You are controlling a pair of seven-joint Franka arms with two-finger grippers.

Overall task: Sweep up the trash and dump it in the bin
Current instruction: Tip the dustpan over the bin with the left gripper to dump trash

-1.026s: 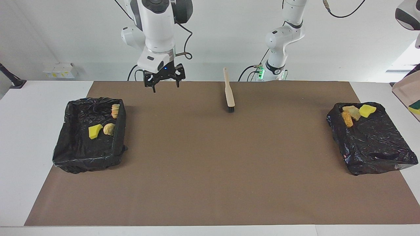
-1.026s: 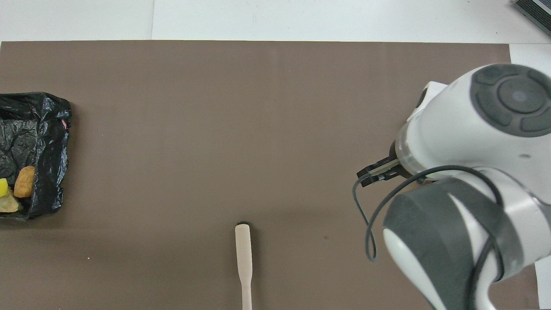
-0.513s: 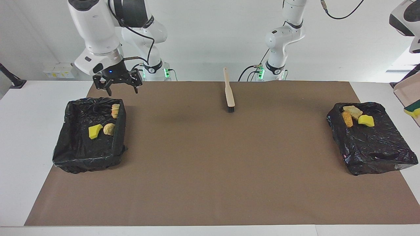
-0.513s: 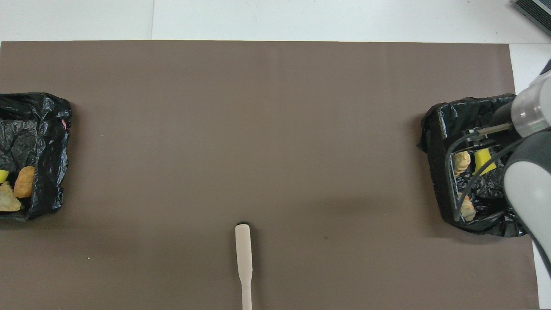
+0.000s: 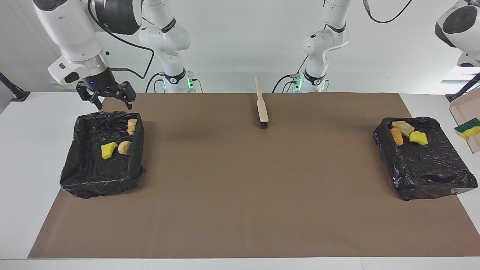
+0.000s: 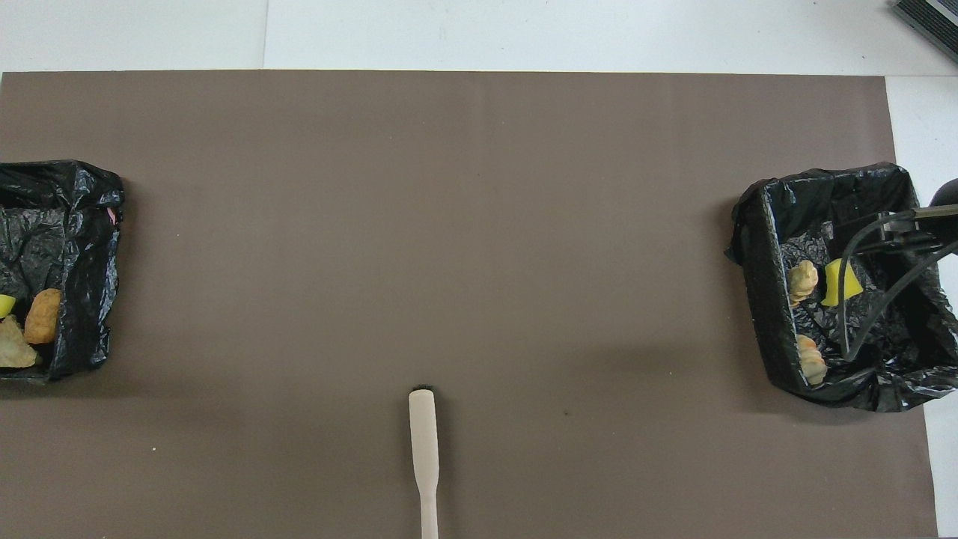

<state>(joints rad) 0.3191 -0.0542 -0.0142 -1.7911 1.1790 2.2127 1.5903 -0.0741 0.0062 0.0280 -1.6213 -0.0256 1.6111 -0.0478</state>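
My right gripper (image 5: 114, 107) is open and empty, up in the air over the robot-side edge of the black-lined bin (image 5: 75, 165) at the right arm's end. That bin holds a yellow sponge bit (image 5: 108, 150) and two tan chunks (image 5: 125, 147); it also shows in the overhead view (image 6: 756, 247). The bin (image 5: 431, 176) at the left arm's end holds an orange chunk (image 5: 396, 135), a tan chunk (image 5: 404, 127) and a yellow bit (image 5: 418, 137). A beige dustpan (image 5: 465, 108) hangs at the frame edge beside that bin with a green-and-yellow sponge bit (image 5: 467, 127) on it. My left gripper is out of view.
The beige brush (image 5: 261, 103) with black bristles lies on the brown mat (image 5: 240, 187) near the robots' edge, between the two bases; it also shows in the overhead view (image 6: 423, 449). A black stand (image 5: 11, 90) is on the white table past the right arm's end.
My right gripper swung from over the mat to over the right-end bin's edge. The yellow bit slid a little in the left-end bin. The dustpan shifted at the frame edge.
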